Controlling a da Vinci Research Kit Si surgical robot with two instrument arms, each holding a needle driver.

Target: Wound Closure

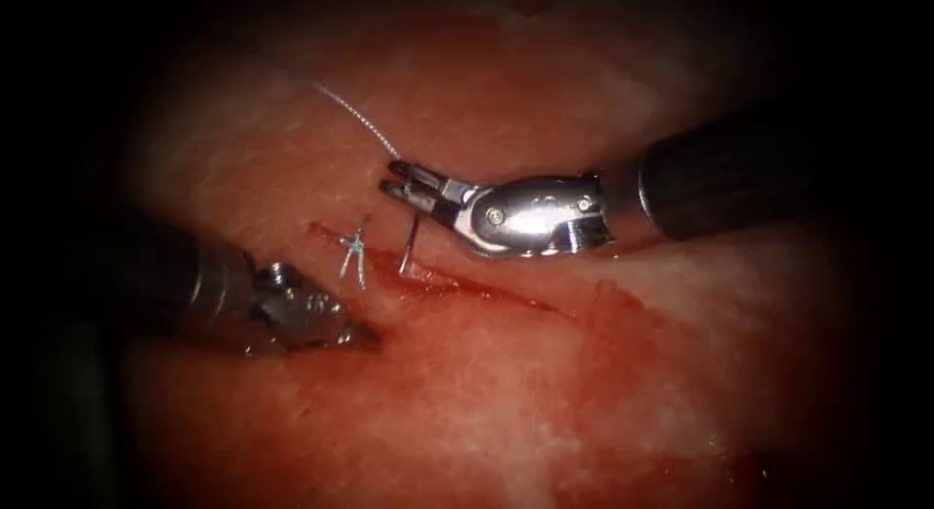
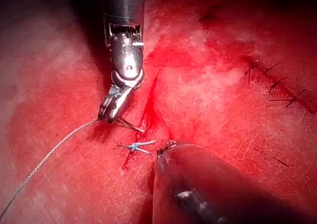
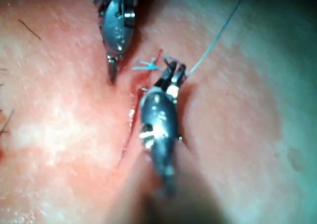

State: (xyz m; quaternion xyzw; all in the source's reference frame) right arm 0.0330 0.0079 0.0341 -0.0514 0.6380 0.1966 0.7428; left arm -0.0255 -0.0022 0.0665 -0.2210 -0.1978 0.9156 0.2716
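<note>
The right tool point(image 1: 394, 176) reaches in from the right, its jaws shut on the curved needle point(image 1: 413, 238) near its tail end. The needle runs down from the jaws, and its tip is in the tissue at the edge of the cut point(image 1: 486, 293), just right of a tied stitch point(image 1: 354, 255) with short cut ends. Thread point(image 1: 350, 110) leaves the jaws up and to the left over the tissue. The left tool point(image 1: 362, 336) rests low on the left of the stitch, jaws shut and holding nothing. The same grip on the needle point(image 2: 131, 126) shows at the right tool point(image 2: 110, 112), and the left tool point(image 3: 113, 74) shows beside the stitch point(image 3: 148, 65).
Red fluid lies along the cut and spreads over the tissue point(image 1: 545, 412) below it. Several older dark stitches point(image 2: 277, 85) sit on another part of the tissue. The thread point(image 2: 44, 159) trails far across the surface.
</note>
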